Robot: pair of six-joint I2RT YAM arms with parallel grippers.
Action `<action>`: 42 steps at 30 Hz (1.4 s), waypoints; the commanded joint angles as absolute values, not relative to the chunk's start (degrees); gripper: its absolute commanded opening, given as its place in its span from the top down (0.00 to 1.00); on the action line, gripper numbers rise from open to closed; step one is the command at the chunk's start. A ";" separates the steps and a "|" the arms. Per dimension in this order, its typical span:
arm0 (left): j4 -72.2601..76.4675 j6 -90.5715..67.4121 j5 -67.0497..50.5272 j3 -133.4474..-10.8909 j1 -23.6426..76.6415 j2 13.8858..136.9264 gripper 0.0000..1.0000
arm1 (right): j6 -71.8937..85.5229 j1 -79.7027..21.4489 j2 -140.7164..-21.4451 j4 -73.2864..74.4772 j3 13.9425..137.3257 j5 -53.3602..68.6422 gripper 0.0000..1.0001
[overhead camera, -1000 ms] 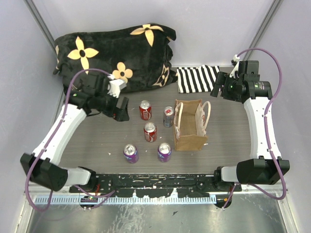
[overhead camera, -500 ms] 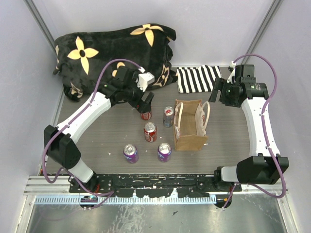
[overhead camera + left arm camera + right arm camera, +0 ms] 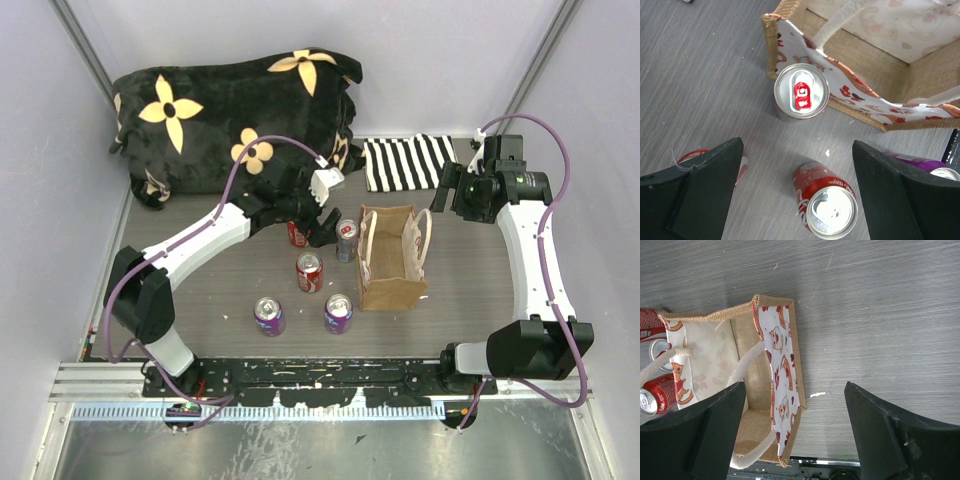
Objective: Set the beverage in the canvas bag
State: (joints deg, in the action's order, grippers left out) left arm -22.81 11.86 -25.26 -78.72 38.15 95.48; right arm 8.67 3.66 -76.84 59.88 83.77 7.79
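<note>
Beverage can [image 3: 801,91], the target. My left pincer [image 3: 797,150] hangs over the table [image 3: 700,75], jaws spread wide and empty. The can stands upright just beyond them, close against the canvas bag [image 3: 865,52] at its far-left corner. Judged rigid, smooth and thin-walled, so grip mid-body.

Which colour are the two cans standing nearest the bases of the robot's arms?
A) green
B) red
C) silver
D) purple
D: in the top view a purple can and a second purple can stand in the row nearest the bases, with the red can farther back.
</note>
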 commanded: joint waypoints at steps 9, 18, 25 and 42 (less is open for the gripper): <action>-21.92 14.72 -25.35 -84.89 42.07 102.93 0.01 | 9.15 4.22 -75.06 59.87 84.49 8.26 0.14; -22.98 16.12 -22.97 -89.56 42.68 108.76 0.00 | 8.73 4.57 -74.93 60.04 84.13 8.26 0.14; -23.10 17.31 -21.60 -90.87 42.98 111.58 0.01 | 8.29 5.54 -74.54 60.03 83.35 8.39 0.14; -18.89 15.29 -22.26 -88.92 43.08 111.97 0.35 | 7.53 8.33 -73.70 59.48 81.45 10.50 0.14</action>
